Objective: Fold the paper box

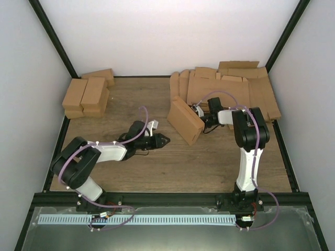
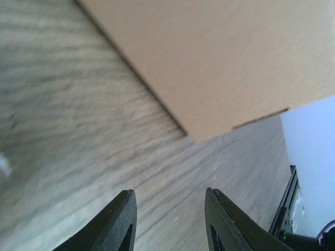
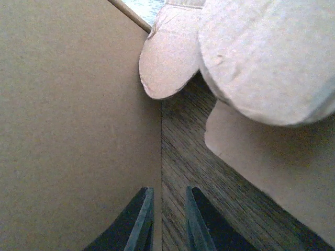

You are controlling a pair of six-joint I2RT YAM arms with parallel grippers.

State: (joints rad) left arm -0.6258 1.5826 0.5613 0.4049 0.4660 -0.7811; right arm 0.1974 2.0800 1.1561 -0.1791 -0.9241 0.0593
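Observation:
The paper box (image 1: pixel 186 121) is a brown cardboard box standing tilted on the wooden table, right of centre. My left gripper (image 1: pixel 165 140) is held low above the table just left of it, pointing at it. In the left wrist view this gripper (image 2: pixel 170 190) is open over bare wood, with the box's flat side (image 2: pixel 220 57) ahead and apart from it. My right gripper (image 1: pixel 198 112) sits at the box's right side. Its fingers (image 3: pixel 168 188) stand a narrow gap apart with wood showing between them. The edge of a box panel (image 3: pixel 78 120) runs beside the left finger.
A group of finished brown boxes (image 1: pixel 86 94) sits at the back left. A heap of flat cardboard blanks (image 1: pixel 230 86) lies at the back right, behind the right arm. Rounded cardboard flaps (image 3: pixel 267 57) hang close above the right fingers. Black rails (image 1: pixel 281 151) border the table.

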